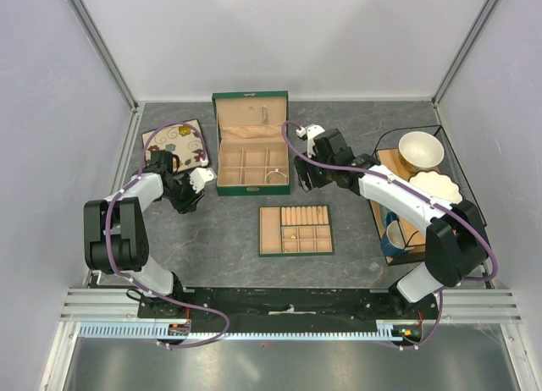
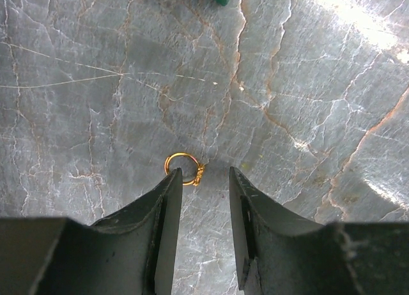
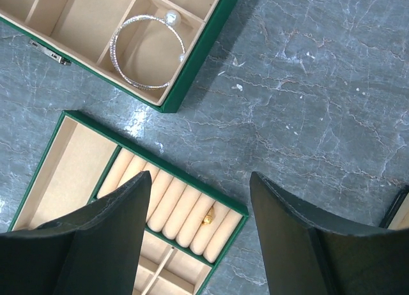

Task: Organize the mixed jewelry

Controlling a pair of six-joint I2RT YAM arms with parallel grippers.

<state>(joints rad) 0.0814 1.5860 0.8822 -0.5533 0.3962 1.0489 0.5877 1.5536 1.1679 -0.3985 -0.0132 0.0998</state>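
The left claw (image 2: 204,173) is released, its dark fingers parted and holding nothing. A small gold-coloured ring with a tiny clasp (image 2: 182,168) lies on the grey marbled surface (image 2: 300,103) just beyond the tip of one finger. The right claw (image 3: 199,177) is also released and empty, hanging above the bare surface behind the flat tan divided tray with a green rim (image 3: 160,156). One tiny gold piece (image 3: 208,216) sits among that tray's ring rolls. The thin silvery-white bangle hoop with pearl ends (image 3: 171,17) lies flat in a corner compartment of the green tan-lined jewelry box (image 3: 192,60) — well apart from both claws.
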